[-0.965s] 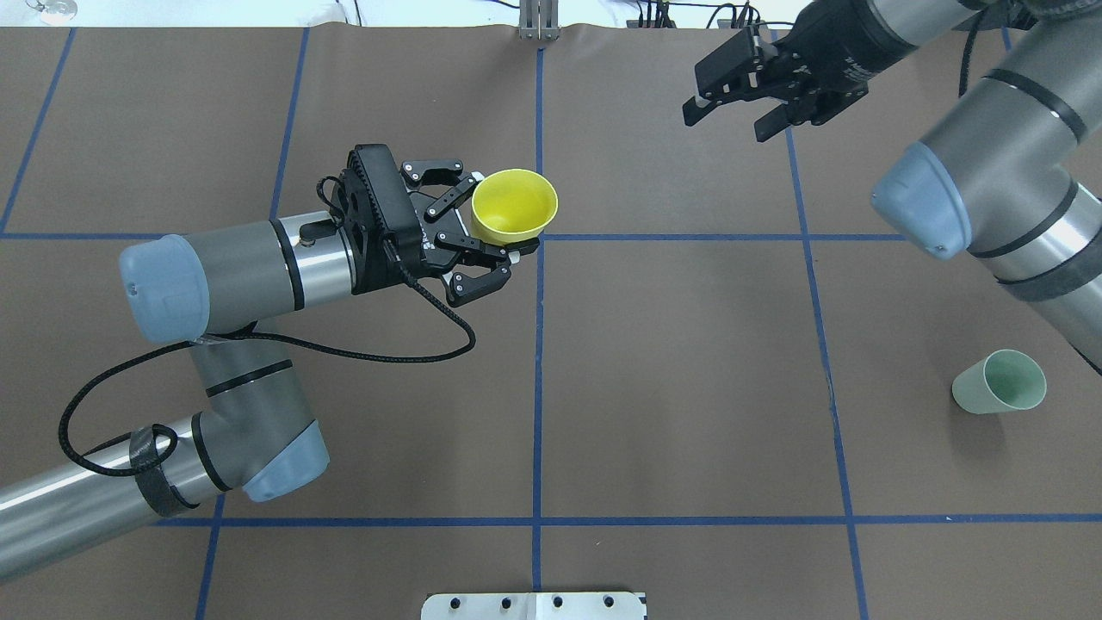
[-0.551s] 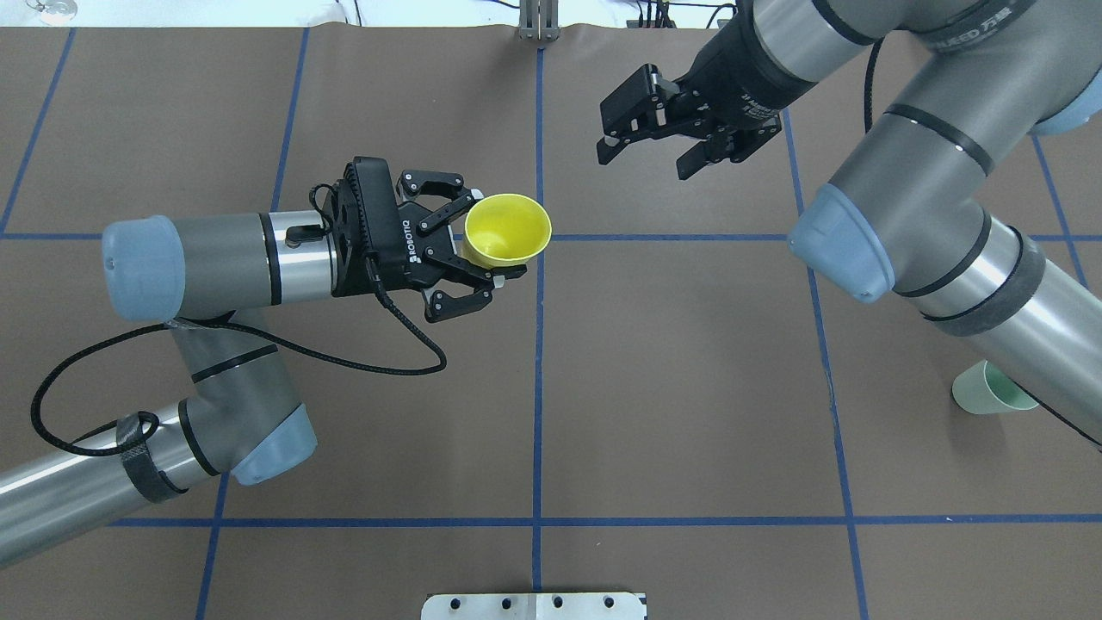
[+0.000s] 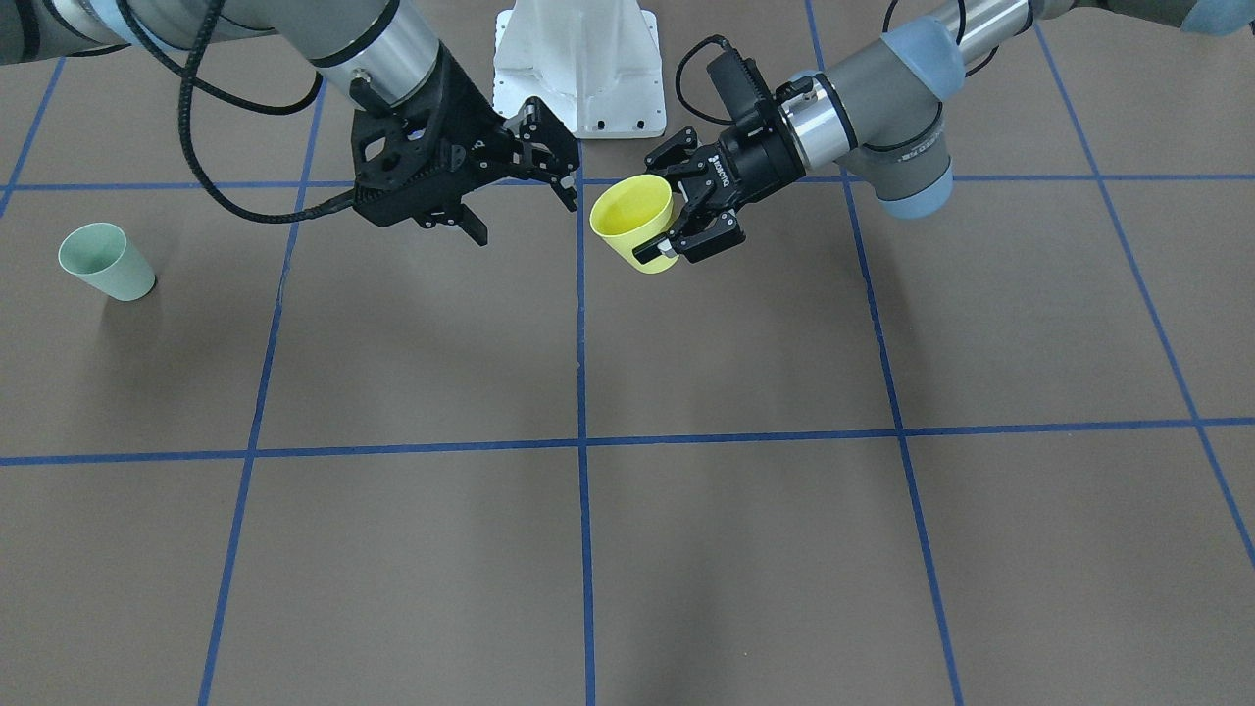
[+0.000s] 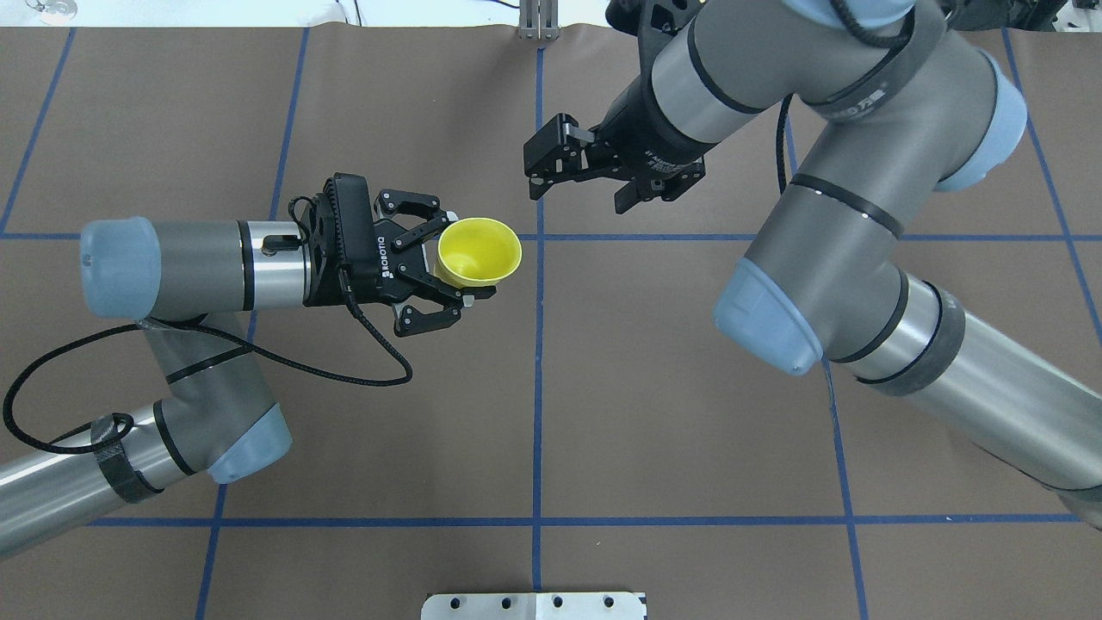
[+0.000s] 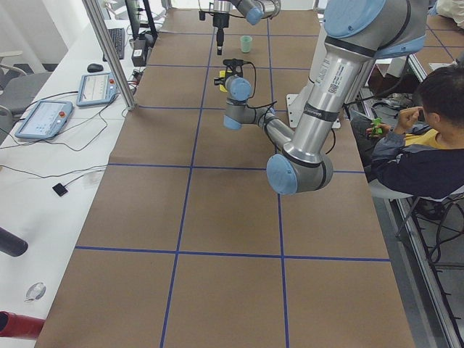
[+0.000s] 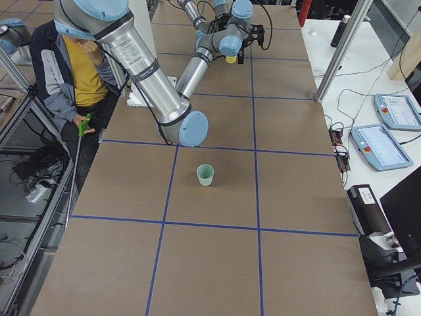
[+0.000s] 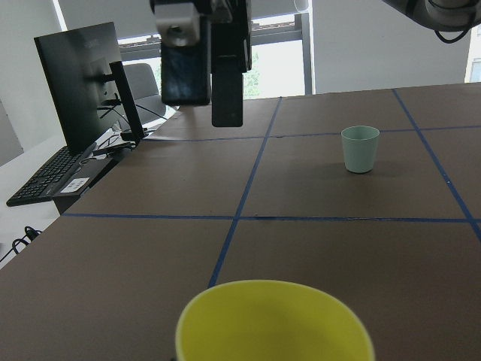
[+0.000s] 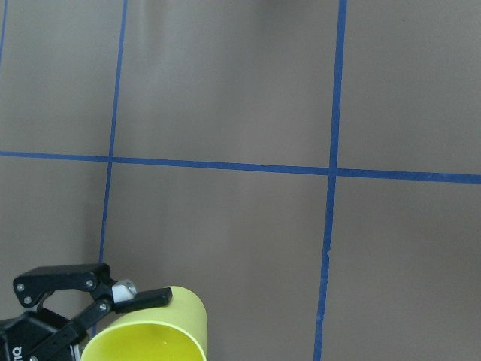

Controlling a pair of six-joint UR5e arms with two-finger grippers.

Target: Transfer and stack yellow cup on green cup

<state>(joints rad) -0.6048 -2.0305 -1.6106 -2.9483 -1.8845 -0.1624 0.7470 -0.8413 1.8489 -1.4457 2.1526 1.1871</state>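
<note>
The yellow cup (image 4: 478, 252) is held above the table left of the centre line, tilted with its mouth towards the right arm. My left gripper (image 4: 461, 258) is shut on its lower body; it also shows in the front view (image 3: 667, 211) with the cup (image 3: 635, 223). My right gripper (image 4: 577, 194) is open and empty, hanging a short way beyond and right of the cup, apart from it. The green cup (image 3: 106, 261) stands upright far off on my right side. It shows in the left wrist view (image 7: 360, 148) but is hidden under my right arm in the overhead view.
The table is brown with blue tape lines. A white base plate (image 4: 534, 605) sits at its near edge. A seated person (image 5: 420, 138) is beside the table behind me. Monitors and a keyboard (image 7: 52, 180) lie along the table's far long side.
My right arm has swung left across the table, bringing its open gripper near the yellow cup and covering the green cup from above. My left gripper has drawn back slightly left with the cup.
</note>
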